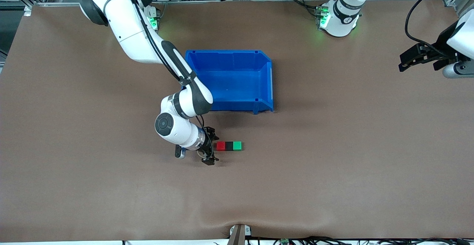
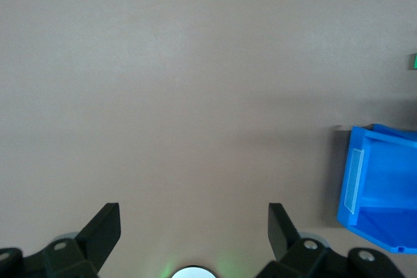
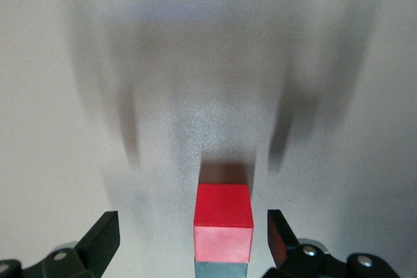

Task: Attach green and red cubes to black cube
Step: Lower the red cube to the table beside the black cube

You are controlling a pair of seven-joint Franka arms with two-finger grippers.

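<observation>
The three cubes lie in a single row on the brown surface (image 1: 333, 171), nearer the front camera than the blue bin (image 1: 231, 80). The black cube (image 1: 229, 146) sits in the middle, with the red cube (image 1: 220, 146) touching it on the side toward the right arm's end of the surface and the green cube (image 1: 237, 146) touching it on the side toward the left arm's end. No gap shows between any of them in the front view, so both attachments look made, and the task appears complete or very nearly so.

The right tool (image 1: 211, 144) is just beside the red end of the row, released, holding nothing. In the right wrist view its fingers (image 3: 98, 242) stand wide to either side of the red cube (image 3: 223, 222) without touching it, and the top of the black cube (image 3: 221, 270) shows right against the red one, closer in to the tool.

The left tool (image 1: 416, 57) waits well away from the cubes, over the left arm's end of the surface, also released and empty.

What seems left is only for the right tool to draw clear without nudging the row apart.
</observation>
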